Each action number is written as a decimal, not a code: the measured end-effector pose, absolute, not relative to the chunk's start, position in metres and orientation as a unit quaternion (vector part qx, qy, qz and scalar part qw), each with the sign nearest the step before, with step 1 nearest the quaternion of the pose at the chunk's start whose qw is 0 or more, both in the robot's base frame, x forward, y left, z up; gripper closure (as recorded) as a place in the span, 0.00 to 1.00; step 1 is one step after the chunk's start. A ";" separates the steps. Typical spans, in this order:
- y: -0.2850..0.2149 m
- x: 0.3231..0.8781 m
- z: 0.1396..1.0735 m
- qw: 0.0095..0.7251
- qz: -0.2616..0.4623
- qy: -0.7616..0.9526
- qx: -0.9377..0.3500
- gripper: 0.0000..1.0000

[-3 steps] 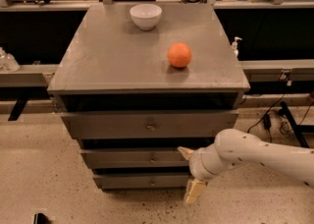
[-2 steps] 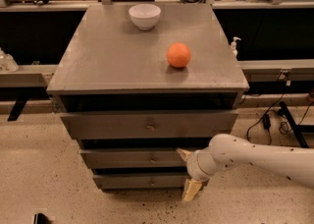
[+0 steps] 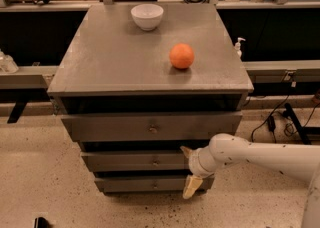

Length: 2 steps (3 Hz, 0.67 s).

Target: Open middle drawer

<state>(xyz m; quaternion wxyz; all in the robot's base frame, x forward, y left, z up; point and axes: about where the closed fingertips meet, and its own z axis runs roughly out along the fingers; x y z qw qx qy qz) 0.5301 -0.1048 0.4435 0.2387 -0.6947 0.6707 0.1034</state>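
The grey cabinet (image 3: 150, 67) has three drawers. The middle drawer (image 3: 125, 161) is a long low grey front, closed, with a small round knob (image 3: 155, 162) at its centre. My gripper (image 3: 188, 169) is at the end of the white arm (image 3: 260, 156) that reaches in from the right. It is in front of the right part of the middle drawer, just right of the knob. Its fingers are open, one fingertip (image 3: 185, 150) at the drawer's upper edge and the other (image 3: 191, 187) down over the lowest drawer (image 3: 135, 184). It holds nothing.
The taller top drawer (image 3: 150, 126) is closed. On the cabinet top are a white bowl (image 3: 147, 16) at the back and an orange (image 3: 181, 55) towards the right. Cables (image 3: 280, 117) lie on the speckled floor at the right. A rail (image 3: 30, 77) runs behind the cabinet.
My arm and gripper have moved a little to the left along the middle drawer's front, closer to the knob. The drawers, bowl and orange have not moved.
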 end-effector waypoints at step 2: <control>-0.110 0.578 0.425 0.230 0.083 0.697 -0.674 0.26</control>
